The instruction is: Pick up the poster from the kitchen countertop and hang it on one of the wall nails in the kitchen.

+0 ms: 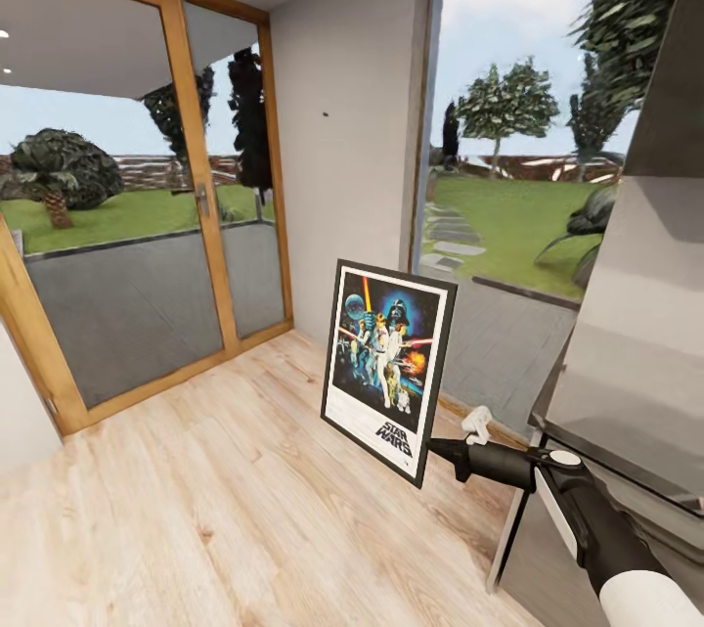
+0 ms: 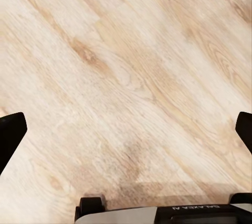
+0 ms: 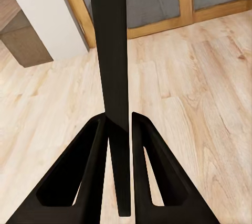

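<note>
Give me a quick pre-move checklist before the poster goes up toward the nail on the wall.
1. Right pincer shut on the poster edge: ok.
2. Poster clear of the wooden floor: ok, held up, slightly tilted.
3. Wall nail in sight on the grey wall panel: ok.
4. Poster raised to the nail: not ok, well below it.
5. Left pincer open: ok.
6. Hanger on the poster's back: cannot tell.

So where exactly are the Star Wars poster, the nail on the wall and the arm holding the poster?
poster (image 1: 388, 368), head view, on its dark blue artwork.
wall nail (image 1: 324, 113), head view, on the tiny dark speck.
right gripper (image 3: 119, 129), right wrist view, midway between its fingertips.
</note>
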